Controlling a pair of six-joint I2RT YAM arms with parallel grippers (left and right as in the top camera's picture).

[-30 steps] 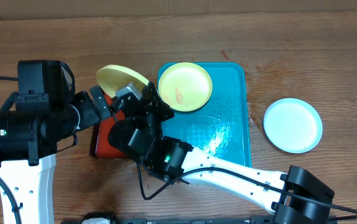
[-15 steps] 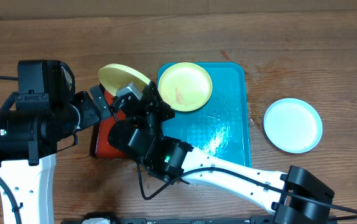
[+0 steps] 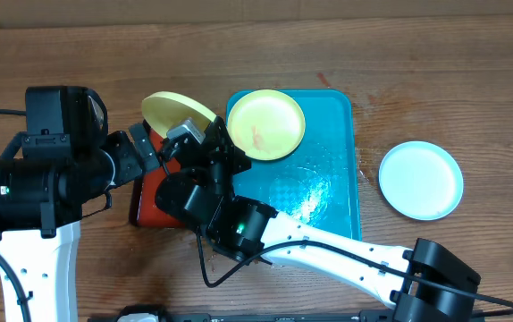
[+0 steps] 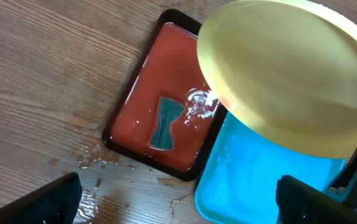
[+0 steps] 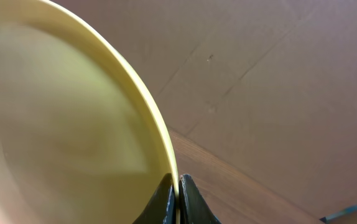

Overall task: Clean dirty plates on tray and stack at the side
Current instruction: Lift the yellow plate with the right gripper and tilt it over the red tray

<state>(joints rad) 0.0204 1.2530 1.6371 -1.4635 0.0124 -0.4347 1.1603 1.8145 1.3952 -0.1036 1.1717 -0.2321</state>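
plates: 1 yellow plate (image 3: 176, 112) hangs tilted over the red tray (image 4: 141, 93), its rim pinched by the right claw (image 5: 178, 199). 1 smeared plate (image 3: 265, 123) lies on the turquoise tray (image 3: 328, 188), 1 pale plate (image 3: 421, 180) on the surface (image 3: 435, 80). left claw (image 4: 178, 205) is spread wide, empty. risk: so thin a rim grip may let the plate pivot or slip.

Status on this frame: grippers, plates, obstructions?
Left gripper open, empty. Right gripper shut on rim of tilted yellow plate. Smeared plate on turquoise tray; pale blue plate on table. Nothing blocking.
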